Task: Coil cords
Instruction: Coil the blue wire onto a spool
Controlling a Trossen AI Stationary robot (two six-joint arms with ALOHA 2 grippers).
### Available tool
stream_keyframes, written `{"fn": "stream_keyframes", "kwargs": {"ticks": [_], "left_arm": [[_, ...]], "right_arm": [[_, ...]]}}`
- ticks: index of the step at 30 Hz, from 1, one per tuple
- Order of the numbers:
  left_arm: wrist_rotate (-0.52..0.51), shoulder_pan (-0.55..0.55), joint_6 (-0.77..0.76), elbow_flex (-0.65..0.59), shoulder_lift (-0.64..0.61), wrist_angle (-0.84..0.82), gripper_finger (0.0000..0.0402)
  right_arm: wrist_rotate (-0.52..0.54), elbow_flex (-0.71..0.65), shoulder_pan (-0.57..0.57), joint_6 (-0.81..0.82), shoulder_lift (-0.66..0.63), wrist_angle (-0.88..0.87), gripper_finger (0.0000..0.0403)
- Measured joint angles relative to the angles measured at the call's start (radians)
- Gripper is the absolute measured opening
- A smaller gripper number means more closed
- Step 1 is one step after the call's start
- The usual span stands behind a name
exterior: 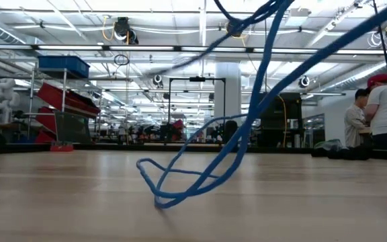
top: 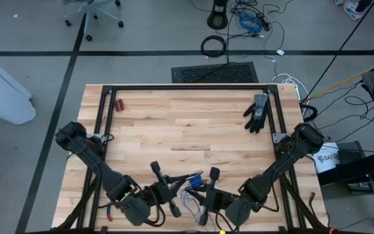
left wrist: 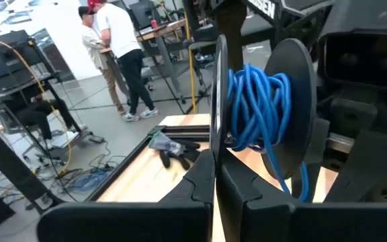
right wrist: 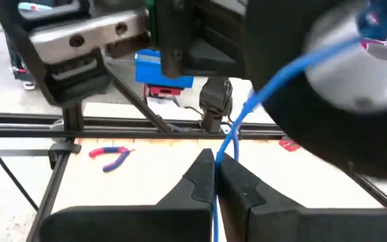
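Blue cord [left wrist: 257, 107] part wound on a dark spool [left wrist: 294, 101] just ahead of the left gripper [left wrist: 215, 181], fingers pinched together on the spool's thin rim. Right gripper [right wrist: 213, 176] clamped on the cord's free run (close beside the left). Plenty slack on the table [exterior: 79, 202] below both, so roughly midway by the look.

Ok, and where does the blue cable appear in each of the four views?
High view: blue cable near the table's bottom edge, between the two arms.
Low view: loops on the wood at centre, rising out of the top.
Left wrist view: wound on a dark spool, centre-right.
Right wrist view: a thin strand passing between the right claw's closed fingers.
Shared landmark: the wooden table.
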Motion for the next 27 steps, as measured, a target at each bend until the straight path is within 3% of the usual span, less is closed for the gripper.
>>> {"fn": "stream_keyframes", "kwargs": {"ticks": [13,22,27], "left_arm": [[-0.011,-0.059,0.002,-0.001,-0.040,-0.004,0.0006],[0.009,-0.087,0.000,0.000,-0.061,0.007,0.0006],[0.009,-0.096,0.001,0.001,-0.073,0.003,0.0006]], "right_arm": [[0.002,0.002,0.002,0.021,-0.002,-0.066,0.0004],[-0.006,-0.001,0.034,-0.011,-0.013,-0.100,0.0059],[-0.007,-0.001,0.068,0.051,-0.032,-0.191,0.0087]]}}
